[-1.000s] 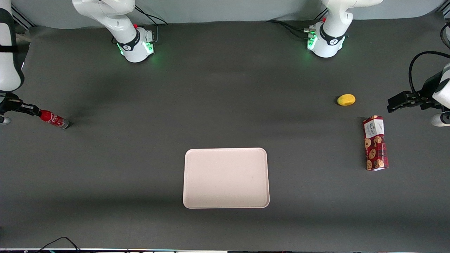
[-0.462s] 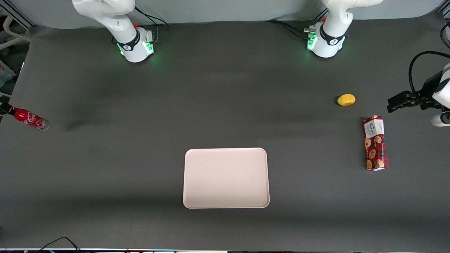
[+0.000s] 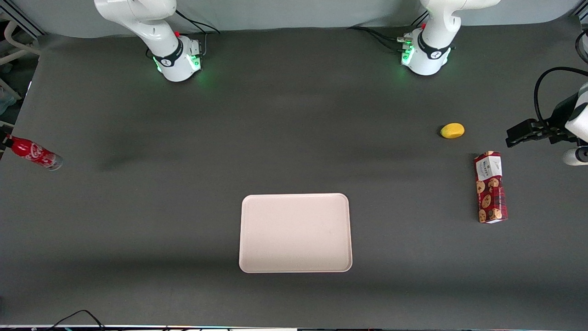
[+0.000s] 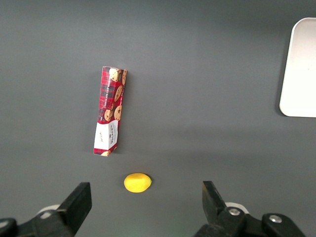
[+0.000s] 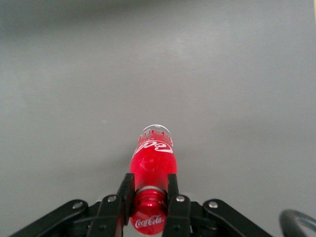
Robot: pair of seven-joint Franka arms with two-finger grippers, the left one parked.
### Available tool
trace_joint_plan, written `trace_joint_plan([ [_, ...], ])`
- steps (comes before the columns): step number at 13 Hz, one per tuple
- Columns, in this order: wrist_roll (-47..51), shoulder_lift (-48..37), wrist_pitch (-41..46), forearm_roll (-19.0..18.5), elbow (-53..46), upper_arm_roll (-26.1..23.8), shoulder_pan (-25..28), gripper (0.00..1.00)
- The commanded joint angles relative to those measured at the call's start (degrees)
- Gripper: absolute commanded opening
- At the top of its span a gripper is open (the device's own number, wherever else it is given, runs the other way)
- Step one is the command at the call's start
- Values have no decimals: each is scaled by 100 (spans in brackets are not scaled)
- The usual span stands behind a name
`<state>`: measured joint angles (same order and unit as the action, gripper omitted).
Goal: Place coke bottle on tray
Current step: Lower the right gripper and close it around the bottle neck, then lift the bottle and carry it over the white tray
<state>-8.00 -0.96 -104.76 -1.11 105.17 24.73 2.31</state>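
The coke bottle (image 3: 34, 154), small, red, with white script and a silvery base, hangs straight down at the working arm's end of the table, its base pointing at the table top. My right gripper (image 3: 4, 140) is only just in the front view and is shut on the bottle's neck below the cap. In the right wrist view the gripper (image 5: 148, 186) clamps the neck of the bottle (image 5: 152, 157) from both sides. The pale pinkish-cream tray (image 3: 295, 232) lies flat mid-table, nearer the front camera, with nothing on it; its edge also shows in the left wrist view (image 4: 301, 69).
A yellow lemon-like fruit (image 3: 452, 130) and a red cookie box (image 3: 490, 187) lie toward the parked arm's end of the table. Both arm bases (image 3: 177, 57) stand along the edge farthest from the front camera. A cable (image 3: 78, 317) lies at the nearest edge.
The bottle, held by my gripper, has moved outward toward the working arm's end of the table. The arm has mostly left the front view. In the last half second it kept moving.
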Motion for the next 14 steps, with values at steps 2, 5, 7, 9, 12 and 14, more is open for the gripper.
trace_joint_plan([
  [2, 1938, -299, 368, -126, -57, -1318, -11, 0],
  [5, 3669, -195, 386, -91, -294, -2408, -11, 0],
  [7, 4540, -2, 395, 179, -531, -2875, -2, 0],
  [9, 5095, 288, 386, 759, -891, -3149, 41, 0],
  [12, 6369, 998, 334, 841, -1549, -3439, 453, 0],
  [14, 6854, 1351, 308, 788, -1858, -3440, 787, 0],
])
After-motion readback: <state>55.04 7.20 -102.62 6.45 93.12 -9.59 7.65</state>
